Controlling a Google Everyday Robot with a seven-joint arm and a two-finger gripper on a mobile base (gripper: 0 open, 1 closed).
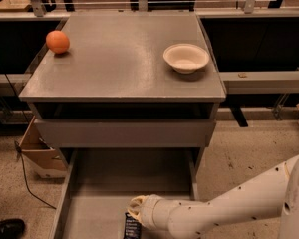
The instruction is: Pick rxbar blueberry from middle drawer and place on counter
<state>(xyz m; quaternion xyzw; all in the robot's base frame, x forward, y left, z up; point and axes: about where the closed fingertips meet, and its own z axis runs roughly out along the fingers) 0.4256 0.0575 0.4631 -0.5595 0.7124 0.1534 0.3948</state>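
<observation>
Inside the middle drawer, gripper overlaps the rxbar blueberry — partly cropped.

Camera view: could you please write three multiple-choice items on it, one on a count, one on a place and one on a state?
1. How many things stand on the counter?
A. one
B. two
C. three

2. Where is the end effector?
A. over the counter
B. out of view
C. low in the middle drawer, at the rxbar blueberry

3. The middle drawer is:
A. pulled open
B. shut
C. taken out and set on the counter

Key: 1 B, only the orange and the bowl stand there. 2 C, it is down at the dark bar near the drawer's front. 3 A, the drawer's bare floor shows below the counter.
</observation>
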